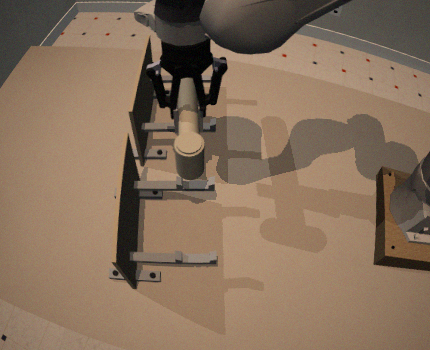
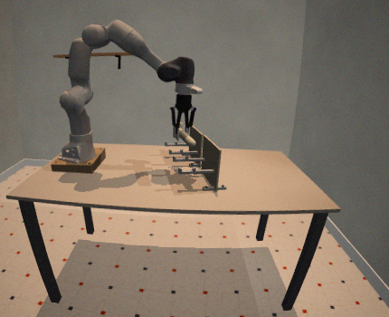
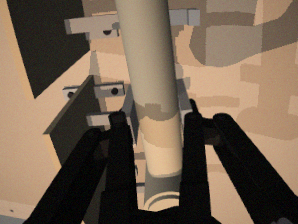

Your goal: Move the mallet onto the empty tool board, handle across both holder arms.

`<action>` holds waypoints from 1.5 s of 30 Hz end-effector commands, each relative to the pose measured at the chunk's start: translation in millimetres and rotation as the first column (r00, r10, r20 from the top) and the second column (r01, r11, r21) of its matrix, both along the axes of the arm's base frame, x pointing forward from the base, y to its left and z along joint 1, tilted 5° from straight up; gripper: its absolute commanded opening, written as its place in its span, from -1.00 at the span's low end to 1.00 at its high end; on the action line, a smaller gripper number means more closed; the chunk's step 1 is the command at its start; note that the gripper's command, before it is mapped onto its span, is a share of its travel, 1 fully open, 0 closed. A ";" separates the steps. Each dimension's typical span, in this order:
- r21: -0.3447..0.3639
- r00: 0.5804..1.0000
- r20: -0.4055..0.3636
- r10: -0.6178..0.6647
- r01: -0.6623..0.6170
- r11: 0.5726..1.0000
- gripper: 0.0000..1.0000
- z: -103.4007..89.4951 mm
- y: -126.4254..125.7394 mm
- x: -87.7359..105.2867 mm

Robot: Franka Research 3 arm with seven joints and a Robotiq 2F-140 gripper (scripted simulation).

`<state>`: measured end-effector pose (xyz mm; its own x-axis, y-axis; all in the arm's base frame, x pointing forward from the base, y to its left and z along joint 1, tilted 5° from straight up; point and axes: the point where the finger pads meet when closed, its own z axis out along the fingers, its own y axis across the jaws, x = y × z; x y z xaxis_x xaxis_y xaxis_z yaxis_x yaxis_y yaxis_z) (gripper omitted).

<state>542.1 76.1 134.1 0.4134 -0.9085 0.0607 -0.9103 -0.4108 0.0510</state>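
My gripper (image 1: 188, 111) (image 2: 182, 129) (image 3: 157, 94) is shut on the handle of the tan mallet (image 1: 189, 152) (image 2: 188, 139) (image 3: 141, 43). It holds the mallet a little above the far tool board's (image 1: 143, 95) holder arms, with the near one (image 1: 154, 126) showing under the handle. The cylindrical head points toward the camera in the top view and hangs over the gap between the two boards. The empty tool board (image 1: 127, 220) (image 2: 212, 160) stands nearer, its two arms (image 1: 157, 185) (image 1: 152, 257) bare. In the wrist view the handle runs away between my fingers, over a grey arm (image 3: 87, 26).
The robot's base on its wooden plinth (image 1: 387, 220) (image 2: 80, 164) stands at the table's right side in the top view. Both boards rise upright on the left of their arms. The arm's shadow falls across the table (image 1: 57, 150) to the right of the boards.
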 end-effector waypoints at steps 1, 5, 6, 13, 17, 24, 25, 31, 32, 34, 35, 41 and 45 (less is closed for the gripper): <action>0.002 0.997 0.009 -0.074 0.074 0.997 -1.00 0.1 40.5 -10.9; 0.001 0.997 0.009 -0.074 0.074 0.997 -1.00 -4.5 86.5 -29.3; 0.001 0.997 0.009 -0.074 0.074 0.997 -1.00 -4.5 86.5 -29.3; -0.001 0.997 0.010 -0.074 0.074 0.997 -1.00 -12.5 163.8 -72.7; -0.002 0.997 0.010 -0.074 0.074 0.997 -1.00 -14.4 181.0 -85.0; -0.002 0.998 0.009 -0.056 0.056 0.998 -1.00 -14.4 181.3 -84.8; -0.002 0.999 0.008 -0.053 0.053 0.999 -1.00 -14.4 181.3 -84.7; -0.002 0.999 0.008 -0.051 0.051 0.999 -1.00 -14.5 181.3 -84.7; -0.002 0.999 0.008 -0.051 0.051 0.999 -1.00 -14.5 181.3 -84.7; -0.002 0.999 0.008 -0.051 0.051 0.999 -1.00 -14.7 181.3 -84.7; -0.002 0.999 0.008 -0.051 0.051 0.999 -1.00 -14.8 181.3 -84.7; -0.002 0.999 0.008 -0.051 0.051 0.999 -1.00 -15.8 181.2 -84.7; -0.002 0.999 0.008 -0.051 0.051 0.999 -1.00 -17.4 181.1 -84.8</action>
<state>453.6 255.9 114.9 0.3748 -0.9247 0.0668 -0.9267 -0.3715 0.0570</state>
